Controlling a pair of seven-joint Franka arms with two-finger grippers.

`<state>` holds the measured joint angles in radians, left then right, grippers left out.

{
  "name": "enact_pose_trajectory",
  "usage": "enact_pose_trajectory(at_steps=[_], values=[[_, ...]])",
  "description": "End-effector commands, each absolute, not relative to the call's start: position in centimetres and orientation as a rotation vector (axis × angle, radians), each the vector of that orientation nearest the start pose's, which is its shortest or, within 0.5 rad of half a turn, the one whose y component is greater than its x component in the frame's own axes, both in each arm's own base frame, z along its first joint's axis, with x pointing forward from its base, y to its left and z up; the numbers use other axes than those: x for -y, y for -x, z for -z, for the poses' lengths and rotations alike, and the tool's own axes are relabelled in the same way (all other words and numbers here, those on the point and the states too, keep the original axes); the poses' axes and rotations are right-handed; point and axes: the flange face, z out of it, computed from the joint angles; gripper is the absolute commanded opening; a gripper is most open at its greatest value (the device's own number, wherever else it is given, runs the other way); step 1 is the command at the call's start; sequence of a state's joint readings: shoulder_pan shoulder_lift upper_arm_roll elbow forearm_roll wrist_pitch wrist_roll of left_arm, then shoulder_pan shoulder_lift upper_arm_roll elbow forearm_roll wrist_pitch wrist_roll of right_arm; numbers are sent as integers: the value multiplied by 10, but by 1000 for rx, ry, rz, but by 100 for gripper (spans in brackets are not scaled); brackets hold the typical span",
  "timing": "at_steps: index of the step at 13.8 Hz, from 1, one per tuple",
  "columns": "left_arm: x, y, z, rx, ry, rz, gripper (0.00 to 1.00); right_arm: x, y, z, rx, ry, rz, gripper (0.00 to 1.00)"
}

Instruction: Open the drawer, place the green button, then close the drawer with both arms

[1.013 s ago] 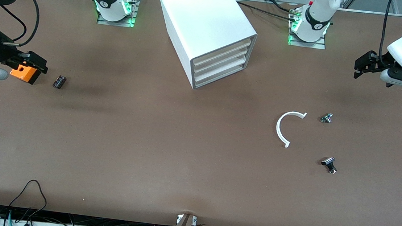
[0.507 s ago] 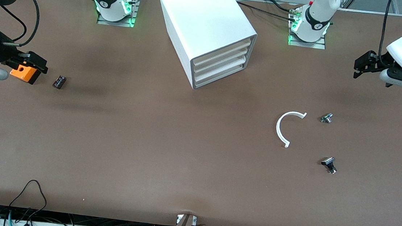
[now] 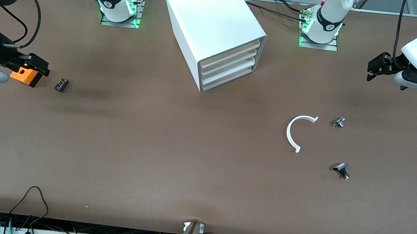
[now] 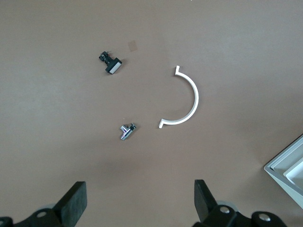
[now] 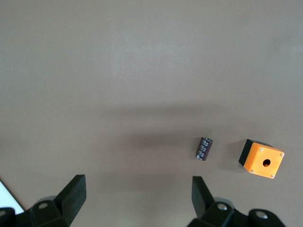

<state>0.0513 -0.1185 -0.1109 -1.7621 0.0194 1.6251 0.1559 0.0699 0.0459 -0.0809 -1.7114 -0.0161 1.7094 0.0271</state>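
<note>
**Worktop, near to far.** A black-and-silver part (image 3: 341, 170), a white arc (image 3: 293, 132) and a small silver part (image 3: 339, 122) lie on the worktop (image 3: 175, 155) in the left wrist view, the silver part closest to the left gripper (image 3: 371, 72). That gripper hangs above the worktop, fingers spread, holding nothing. At the right arm's end, a black cylinder (image 3: 61, 84) lies beside an orange box (image 3: 25, 75), near the right gripper (image 3: 39, 67), likewise spread and empty. Between the 2 grippers, well apart from both, stands the white cabinet (image 3: 210, 15), its 3 drawers (image 3: 230, 60) all shut.
</note>
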Motion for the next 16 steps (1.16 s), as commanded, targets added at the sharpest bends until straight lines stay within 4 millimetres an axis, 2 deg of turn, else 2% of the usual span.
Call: enact_pose_trajectory(at_steps=[1, 16], values=[[30, -523, -607, -314, 3085, -47, 100, 5, -575, -548, -71, 3163, -70, 99], [31, -522, -608, -301, 3114, -45, 100, 4, -576, -548, -68, 3163, -62, 99]])
